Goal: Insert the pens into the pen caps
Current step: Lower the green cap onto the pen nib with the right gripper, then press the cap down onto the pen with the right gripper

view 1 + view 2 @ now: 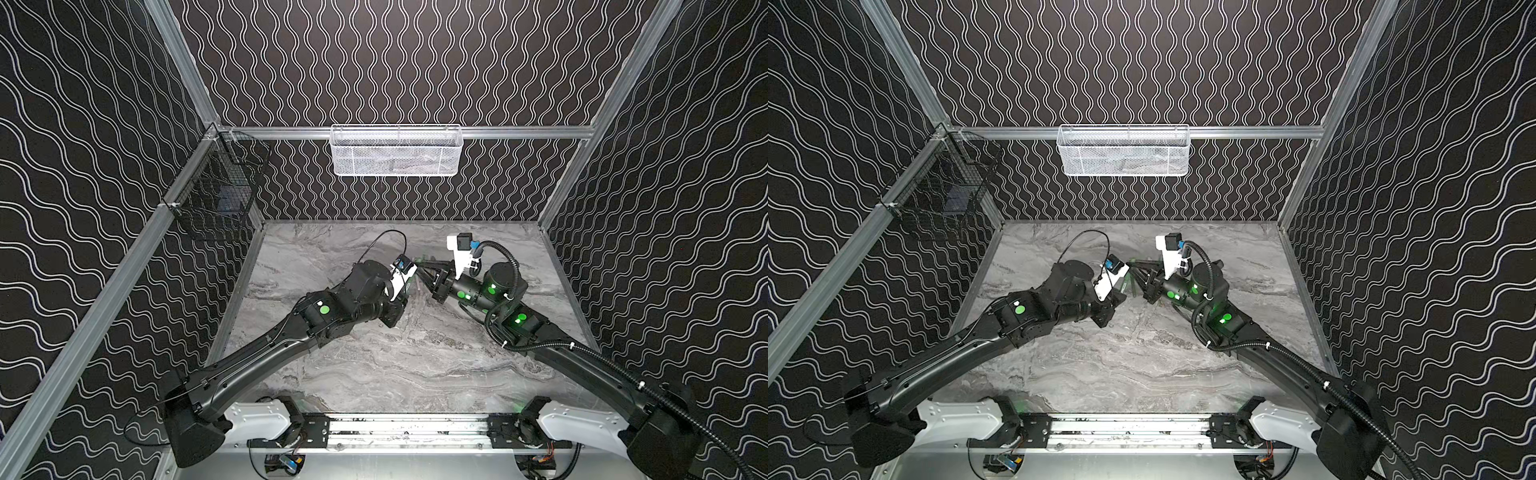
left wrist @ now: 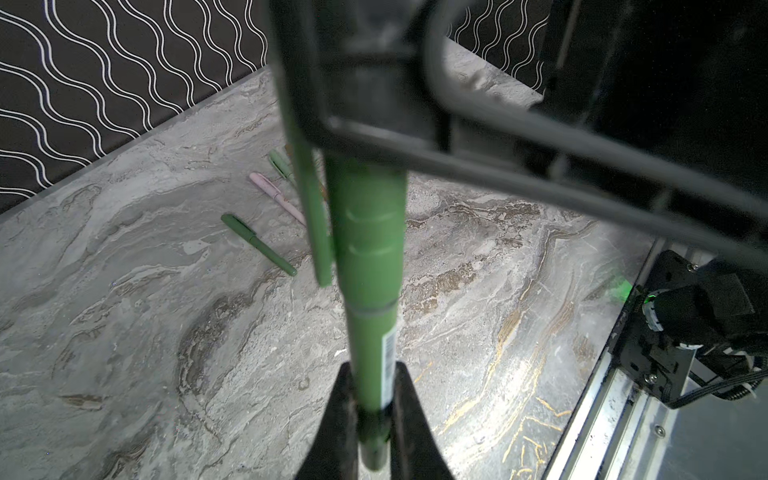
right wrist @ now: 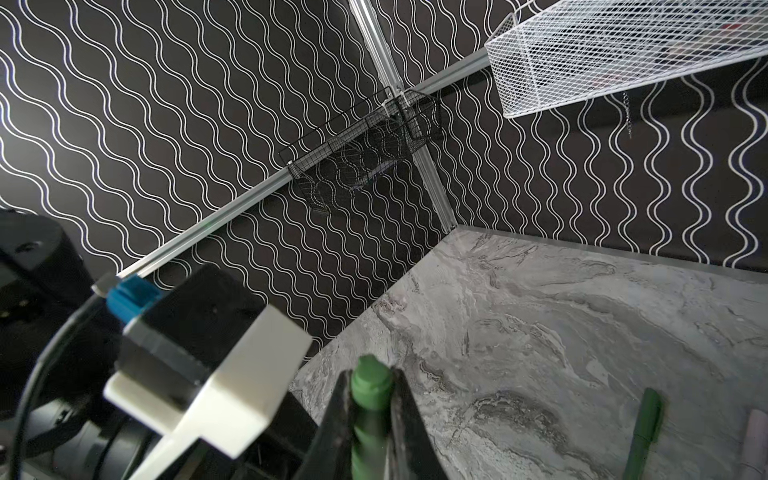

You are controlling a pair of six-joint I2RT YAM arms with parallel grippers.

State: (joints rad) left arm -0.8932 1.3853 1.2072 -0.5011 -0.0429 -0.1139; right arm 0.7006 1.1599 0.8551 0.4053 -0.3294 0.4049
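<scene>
The left pincer [image 2: 372, 374] clamps a green pen [image 2: 369, 336], the right pincer [image 3: 371, 380] its cap [image 2: 370, 232]; the pen is already seated in it.

Between left gripper [image 2: 372, 374] and right gripper [image 3: 371, 378]: held pen [image 2: 368, 332] (above table [image 1: 374, 365]); other pens [image 2: 259, 245] on table nearby.

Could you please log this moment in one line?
left gripper: shut on green stick pen; right gripper: shut on green tube cap; pen inserted
</scene>
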